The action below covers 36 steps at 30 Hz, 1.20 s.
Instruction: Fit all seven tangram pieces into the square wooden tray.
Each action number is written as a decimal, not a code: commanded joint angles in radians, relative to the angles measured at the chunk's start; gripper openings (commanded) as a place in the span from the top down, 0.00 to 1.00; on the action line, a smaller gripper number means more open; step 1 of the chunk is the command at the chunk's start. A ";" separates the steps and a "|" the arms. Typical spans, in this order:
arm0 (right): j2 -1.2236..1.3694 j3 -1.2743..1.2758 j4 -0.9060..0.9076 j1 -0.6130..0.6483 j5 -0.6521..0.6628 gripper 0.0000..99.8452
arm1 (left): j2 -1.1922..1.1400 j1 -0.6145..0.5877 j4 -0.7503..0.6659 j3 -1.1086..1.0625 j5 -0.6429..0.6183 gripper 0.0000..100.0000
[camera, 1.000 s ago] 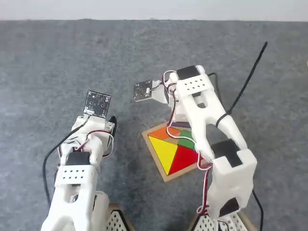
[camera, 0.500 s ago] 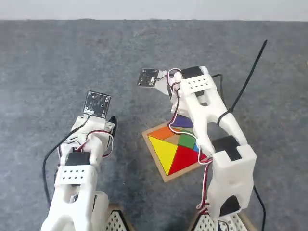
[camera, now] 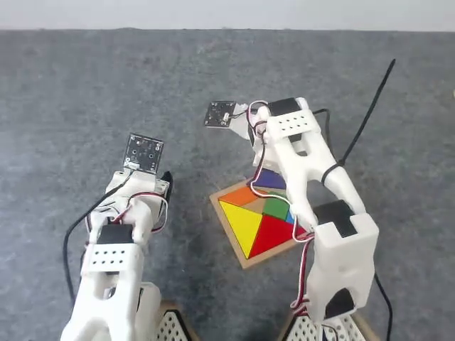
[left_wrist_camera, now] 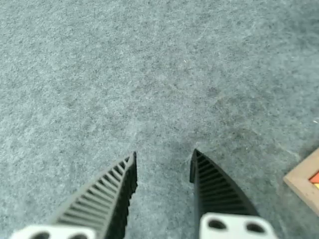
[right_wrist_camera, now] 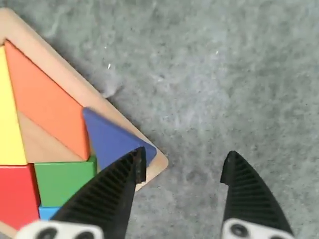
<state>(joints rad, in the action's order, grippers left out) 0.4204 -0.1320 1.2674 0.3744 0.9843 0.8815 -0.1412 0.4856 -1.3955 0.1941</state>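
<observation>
The square wooden tray (right_wrist_camera: 60, 72) sits right under the right jaws, which are spread wide and holding nothing. Inside it are a yellow triangle (camera: 242, 224), a red triangle (camera: 274, 236), an orange piece (right_wrist_camera: 47, 99), a green square (right_wrist_camera: 62, 181), a sliver of light blue (right_wrist_camera: 47, 213) and a dark blue triangle (right_wrist_camera: 112, 139) in the corner nearest those jaws. Can't tell if the blue one is seated flat.

One jaw tip hangs over the blue tip, the other over bare grey tabletop (camera: 85, 85) just past the rim. There's plenty of open mat all round the tray.

The right wrist view shows a patch of bare wood (right_wrist_camera: 42, 147) between orange, yellow and green. In the high view the right arm (camera: 320, 192) lies across that side and hides the rim there.

The left jaws are well apart from the tray, parted a little and empty, with just one tray corner showing off to one side of them.
</observation>
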 commanded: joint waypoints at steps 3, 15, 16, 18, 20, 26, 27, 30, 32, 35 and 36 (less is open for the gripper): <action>-0.007 -0.051 -0.002 -0.007 -0.012 0.75 | 0.006 -0.003 -0.021 0.015 0.008 0.83; -0.002 -0.051 -0.068 -0.007 -0.055 0.75 | 0.006 -0.003 -0.021 0.015 0.008 0.83; 0.007 -0.051 -0.067 -0.007 -0.055 0.75 | 0.006 -0.003 -0.021 0.015 0.008 0.83; 0.035 -0.051 -0.068 -0.005 -0.055 0.75 | 0.006 -0.003 -0.021 0.015 0.008 0.83; 0.059 -0.054 -0.068 -0.005 -0.055 0.75 | 0.006 -0.003 -0.021 0.015 0.008 0.83; 0.030 -0.055 -0.038 -0.008 -0.054 0.75 | 0.006 -0.003 -0.021 0.015 0.008 0.83; 0.021 -0.055 -0.027 -0.008 -0.054 0.75 | 0.006 -0.003 -0.021 0.015 0.008 0.83; 0.007 -0.054 -0.004 -0.015 -0.054 0.75 | 0.006 -0.003 -0.021 0.015 0.008 0.83; -0.004 -0.054 0.012 -0.016 -0.057 0.75 | 0.006 -0.003 -0.021 0.015 0.008 0.83; -0.065 -0.052 0.041 -0.021 -0.072 0.75 | 0.006 -0.003 -0.021 0.015 0.008 0.83; -0.101 -0.051 0.051 -0.022 -0.097 0.75 | 0.006 -0.003 -0.021 0.015 0.008 0.83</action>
<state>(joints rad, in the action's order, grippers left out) 0.4787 -0.1381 1.2781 0.3728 0.9337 0.8815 -0.1412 0.4856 -1.3955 0.1941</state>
